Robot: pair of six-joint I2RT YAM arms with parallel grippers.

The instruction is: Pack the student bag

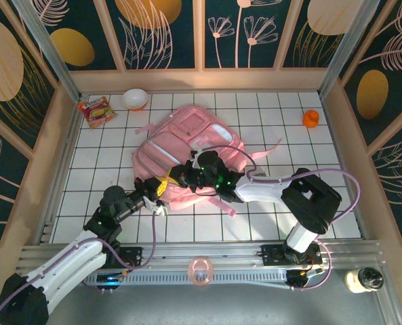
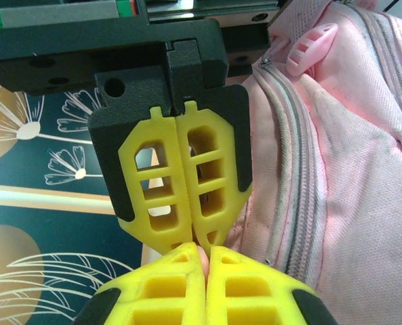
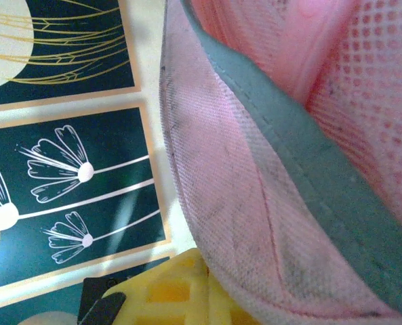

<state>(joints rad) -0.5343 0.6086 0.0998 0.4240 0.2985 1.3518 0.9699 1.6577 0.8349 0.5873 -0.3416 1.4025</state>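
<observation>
Both jaws closed against student bag (image 1: 187, 135)

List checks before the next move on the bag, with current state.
1. Left gripper shut: ok.
2. Right gripper shut: ok.
3. Clearance between the grippers: not ok; tips almost touch at the near-left edge of the student bag.
4. What the left fingertips pinch: cannot tell; a small pink bit shows between them.
5. Flat lie of the student bag on the table: ok.
6. Bowl and snack packet clear of both arms: ok, far-left corner.
</observation>
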